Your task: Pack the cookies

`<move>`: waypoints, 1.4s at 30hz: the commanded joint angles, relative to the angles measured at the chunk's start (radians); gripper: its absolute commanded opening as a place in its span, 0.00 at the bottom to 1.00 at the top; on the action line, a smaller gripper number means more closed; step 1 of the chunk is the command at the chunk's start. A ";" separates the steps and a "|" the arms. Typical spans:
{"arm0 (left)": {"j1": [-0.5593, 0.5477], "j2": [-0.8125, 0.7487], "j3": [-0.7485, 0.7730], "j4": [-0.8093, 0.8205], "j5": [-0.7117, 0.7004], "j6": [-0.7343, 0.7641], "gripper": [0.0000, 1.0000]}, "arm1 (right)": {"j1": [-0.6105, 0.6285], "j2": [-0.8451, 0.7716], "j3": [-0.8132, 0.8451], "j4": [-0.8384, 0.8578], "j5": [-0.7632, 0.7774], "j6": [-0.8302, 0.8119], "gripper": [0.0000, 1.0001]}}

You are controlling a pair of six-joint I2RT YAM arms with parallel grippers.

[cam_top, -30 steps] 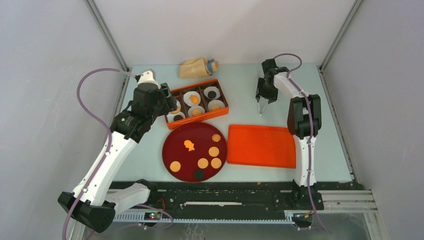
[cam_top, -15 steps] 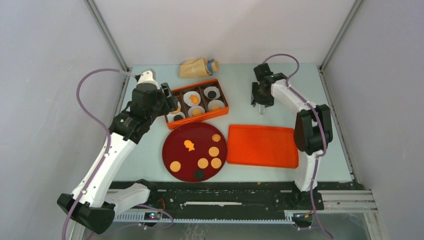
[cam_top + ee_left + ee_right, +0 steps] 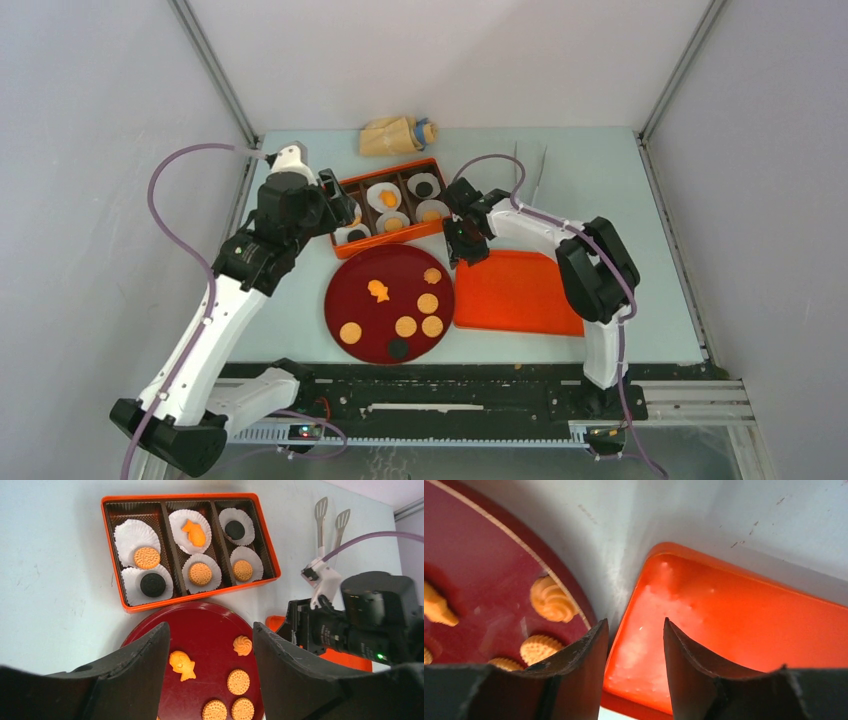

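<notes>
Right gripper (image 3: 634, 632), empty with fingers apart, hangs over the rim of the glossy orange tray (image 3: 734, 625).
Small tan cookies (image 3: 553, 600) sit just left on the round dark-red plate (image 3: 479, 565); drop here and you'll strike that rim.

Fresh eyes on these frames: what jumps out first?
The dark red plate in mid-table, with seven loose cookies on it, draws the eye first. Just behind it sits the orange box, all six paper liners already filled, and to the plate's right a flat orange tray. The right tool hangs open over the gap between plate and tray; the left tool, open too, hangs by the box's left end.
</notes>
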 commanded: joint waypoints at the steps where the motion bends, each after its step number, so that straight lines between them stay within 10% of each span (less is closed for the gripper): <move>1: 0.005 -0.046 -0.033 0.024 -0.016 -0.006 0.67 | -0.013 0.034 0.012 0.037 -0.015 0.036 0.49; 19: 0.005 0.208 -0.015 0.205 0.175 -0.040 0.59 | 0.008 -0.026 -0.088 -0.004 0.059 -0.026 0.03; 42: -0.156 0.619 -0.145 0.694 0.870 -0.096 0.76 | 0.224 -0.471 -0.181 -0.050 -0.023 -0.133 0.00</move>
